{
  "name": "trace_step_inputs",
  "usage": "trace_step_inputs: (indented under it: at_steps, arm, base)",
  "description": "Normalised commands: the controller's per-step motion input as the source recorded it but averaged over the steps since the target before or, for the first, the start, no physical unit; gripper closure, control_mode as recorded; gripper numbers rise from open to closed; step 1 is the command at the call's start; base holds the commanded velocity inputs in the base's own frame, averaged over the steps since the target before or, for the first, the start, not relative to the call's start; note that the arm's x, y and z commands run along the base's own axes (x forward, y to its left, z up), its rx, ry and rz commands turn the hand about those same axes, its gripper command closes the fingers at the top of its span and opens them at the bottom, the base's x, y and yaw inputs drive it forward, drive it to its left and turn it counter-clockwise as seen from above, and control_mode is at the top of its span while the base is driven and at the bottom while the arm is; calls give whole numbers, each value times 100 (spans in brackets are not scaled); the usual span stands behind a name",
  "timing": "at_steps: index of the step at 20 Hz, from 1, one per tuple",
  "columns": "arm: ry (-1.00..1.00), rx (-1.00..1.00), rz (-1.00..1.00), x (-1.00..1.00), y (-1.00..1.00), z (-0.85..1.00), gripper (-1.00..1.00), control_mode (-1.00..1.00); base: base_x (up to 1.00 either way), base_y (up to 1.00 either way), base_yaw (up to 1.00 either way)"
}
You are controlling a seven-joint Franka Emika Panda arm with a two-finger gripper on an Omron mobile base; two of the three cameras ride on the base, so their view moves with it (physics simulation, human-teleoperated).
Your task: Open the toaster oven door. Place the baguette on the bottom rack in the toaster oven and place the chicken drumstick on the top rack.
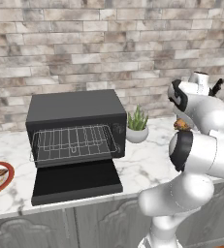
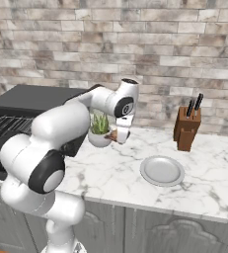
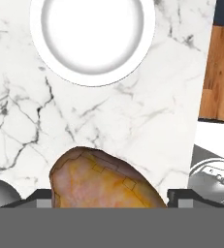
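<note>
The hand [image 2: 121, 134] holds the chicken drumstick [image 3: 106, 179] between widely spread fingers above the marble worktop [image 2: 115, 173], near a potted plant [image 2: 99, 129] and an empty grey plate [image 2: 162, 170], right of the toaster oven [image 1: 74, 123], whose door [image 1: 76, 181] lies open.

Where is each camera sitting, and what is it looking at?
Left base view: sits behind the arm on its left, looking forward and down at the toaster oven with its door open; the white arm rises at lower right.
Right base view: sits behind the arm on its right, facing the counter with the plate and knife block; the arm rises at lower left.
Hand view: rides on the hand, looking down at the counter; the pincer grips the drumstick.
Both base views share the potted plant.
</note>
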Motion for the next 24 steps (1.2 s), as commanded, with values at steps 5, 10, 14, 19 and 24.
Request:
trace_step_inputs:
  at_steps: [5, 10, 14, 19, 24]
  arm:
    - [0, 0, 0, -2, 49, 16, 100, -100]
    - [0, 0, -1, -11, 49, 13, 100, -100]
    - [0, 0, 0, -15, 53, 10, 100, -100]
    - [0, 0, -5, -8, 61, 9, 100, -100]
    - [0, 0, -8, -13, 60, 8, 100, -100]
  base:
    - [0, 0, 0]
    - [0, 0, 0]
    - [0, 0, 0]
    - [0, 0, 0]
    - [0, 0, 0]
